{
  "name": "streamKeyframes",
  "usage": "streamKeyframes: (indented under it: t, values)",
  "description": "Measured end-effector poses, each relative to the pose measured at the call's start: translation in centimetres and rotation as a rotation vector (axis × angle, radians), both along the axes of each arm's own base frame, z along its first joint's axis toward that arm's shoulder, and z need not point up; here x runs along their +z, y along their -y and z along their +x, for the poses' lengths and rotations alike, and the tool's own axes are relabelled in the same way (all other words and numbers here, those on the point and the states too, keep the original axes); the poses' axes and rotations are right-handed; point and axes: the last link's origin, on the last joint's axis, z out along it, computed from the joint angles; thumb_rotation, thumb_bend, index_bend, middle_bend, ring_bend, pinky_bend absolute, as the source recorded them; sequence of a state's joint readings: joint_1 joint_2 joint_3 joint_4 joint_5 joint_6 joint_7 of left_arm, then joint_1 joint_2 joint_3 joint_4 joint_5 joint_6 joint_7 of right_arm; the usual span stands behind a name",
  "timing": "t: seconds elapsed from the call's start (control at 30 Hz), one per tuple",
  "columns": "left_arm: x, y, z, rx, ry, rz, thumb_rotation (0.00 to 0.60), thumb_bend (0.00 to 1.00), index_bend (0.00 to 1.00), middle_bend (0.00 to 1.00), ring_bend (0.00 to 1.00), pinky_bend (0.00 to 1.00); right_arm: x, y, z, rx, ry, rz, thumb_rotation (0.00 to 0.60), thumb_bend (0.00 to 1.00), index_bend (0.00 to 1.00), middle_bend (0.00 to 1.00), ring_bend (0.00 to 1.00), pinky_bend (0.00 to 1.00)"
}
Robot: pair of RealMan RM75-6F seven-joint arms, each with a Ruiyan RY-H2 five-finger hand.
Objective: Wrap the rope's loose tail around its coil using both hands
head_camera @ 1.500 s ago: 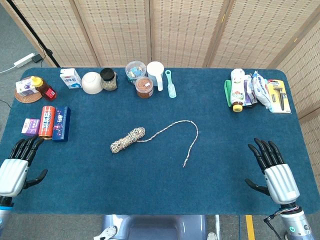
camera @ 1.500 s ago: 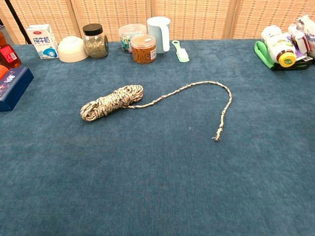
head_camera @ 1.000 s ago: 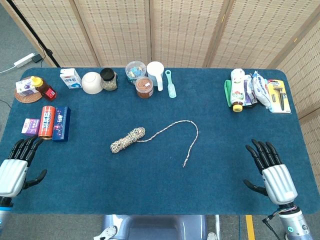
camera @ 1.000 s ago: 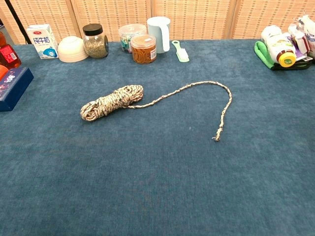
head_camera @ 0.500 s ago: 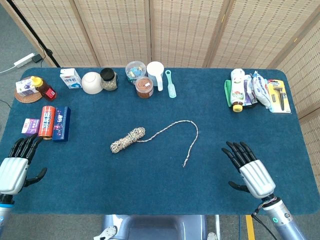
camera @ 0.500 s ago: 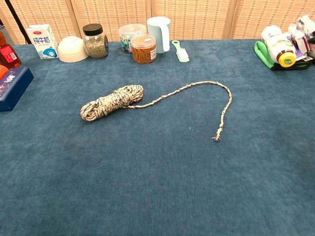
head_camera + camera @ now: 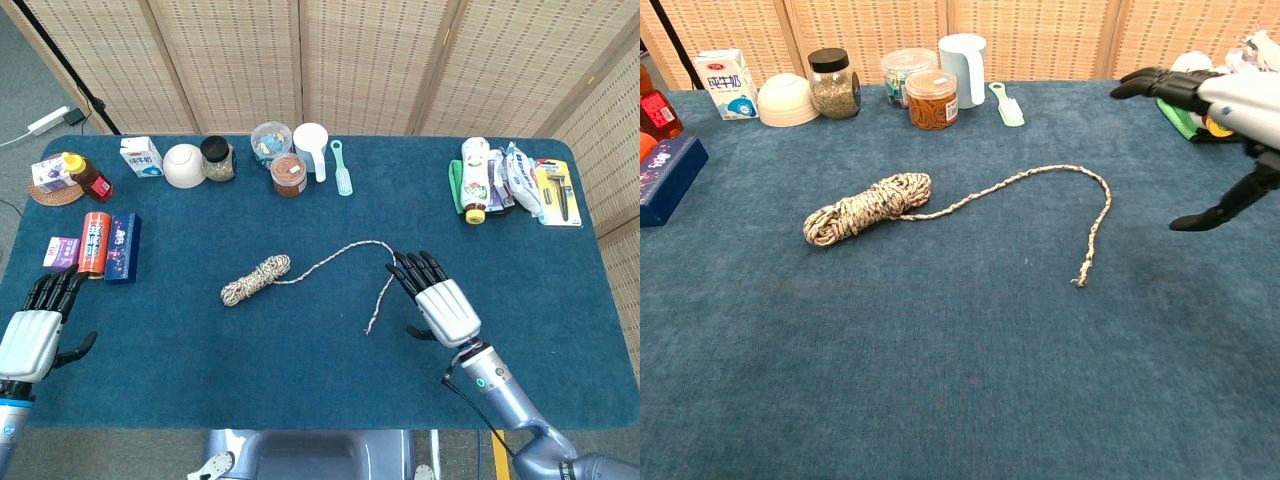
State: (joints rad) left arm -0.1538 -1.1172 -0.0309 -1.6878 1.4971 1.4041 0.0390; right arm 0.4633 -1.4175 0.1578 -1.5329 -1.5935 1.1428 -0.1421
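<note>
Left hand [image 7: 30, 335] at the near-left table edge, fingers spread, holding nothing, well apart from the rope; absent from the chest view.

Coil [image 7: 256, 279] near the table's middle, somewhat left. Tight oblong bundle of speckled tan-and-white cord, long axis slanting from near-left to far-right. Intact, no loose loops showing.

Loose tail [image 7: 350, 250] leaving the coil's right end, running right and slightly far, arching over, then dropping back toward the near side to a frayed tip [image 7: 368, 329]. Lying flat on the blue cloth [image 7: 300, 380], no wraps begun.

Right hand [image 7: 436, 300] just right of the tail's descending leg, palm down, fingers spread and pointing far-left, thumb out to the side, nothing held. Fingertips [image 7: 396, 270] close beside the bend of the arch; contact not evident. From the chest camera, hovering above the cloth, not resting on it.

Right hand clearly the nearer one to the tail; likely first pick there, a short reach leftward. Coil between the two hands, nearer the right.
</note>
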Motion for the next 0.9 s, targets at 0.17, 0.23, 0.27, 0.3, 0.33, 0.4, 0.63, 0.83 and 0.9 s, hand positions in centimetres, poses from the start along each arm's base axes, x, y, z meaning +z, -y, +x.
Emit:
streamKeyframes:
  t: [0.17, 0.23, 0.27, 0.3, 0.33, 0.4, 0.63, 0.83, 0.9]
  values:
    - [-0.1, -0.1, -0.1, 0.005, -0.004, -0.006, 0.6, 0.28, 0.0, 0.0, 0.0, 0.02, -2.4, 1.3, 1.2, 0.01, -0.027, 0.001, 0.6, 0.0, 0.0, 0.0, 0.0, 0.0]
    - [-0.1, -0.2, -0.1, 0.007, -0.007, -0.006, 0.6, 0.28, 0.0, 0.0, 0.0, 0.02, -3.4, 1.7, 1.7, 0.013, -0.033, 0.004, 0.6, 0.0, 0.0, 0.0, 0.0, 0.0]
    - [-0.2, -0.2, -0.1, 0.01, -0.009, -0.006, 0.6, 0.28, 0.0, 0.0, 0.0, 0.02, -3.8, 1.8, 1.9, 0.013, -0.036, 0.005, 0.6, 0.0, 0.0, 0.0, 0.0, 0.0]
    - [-0.2, -0.3, -0.2, 0.011, -0.01, -0.007, 0.6, 0.28, 0.0, 0.0, 0.0, 0.02, -4.2, 1.9, 2.2, 0.013, -0.038, 0.006, 0.6, 0.0, 0.0, 0.0, 0.0, 0.0]
    - [-0.3, -0.3, -0.2, 0.013, -0.012, -0.007, 0.6, 0.28, 0.0, 0.0, 0.0, 0.02, -4.8, 2.0, 2.5, 0.009, -0.036, 0.009, 0.6, 0.0, 0.0, 0.0, 0.0, 0.0]
    - [-0.4, -0.4, -0.2, 0.019, -0.014, -0.01, 0.6, 0.28, 0.0, 0.0, 0.0, 0.02, -5.6, 2.0, 2.9, -0.001, -0.031, 0.015, 0.6, 0.0, 0.0, 0.0, 0.0, 0.0]
    - [-0.6, -0.8, -0.4, 0.032, -0.025, -0.013, 0.6, 0.28, 0.0, 0.0, 0.0, 0.02, -9.0, 1.9, 4.6, -0.016, -0.048, 0.041, 0.6, 0.0, 0.0, 0.0, 0.0, 0.0]
    - [-0.6, -0.9, -0.4, 0.038, -0.023, -0.008, 0.6, 0.28, 0.0, 0.0, 0.0, 0.02, -10.7, 2.0, 5.2, -0.03, -0.06, 0.06, 0.6, 0.0, 0.0, 0.0, 0.0, 0.0]
    - [-0.6, -0.9, -0.5, 0.04, -0.024, -0.01, 0.6, 0.28, 0.0, 0.0, 0.0, 0.02, -10.9, 2.0, 5.4, -0.028, -0.063, 0.061, 0.6, 0.0, 0.0, 0.0, 0.0, 0.0]
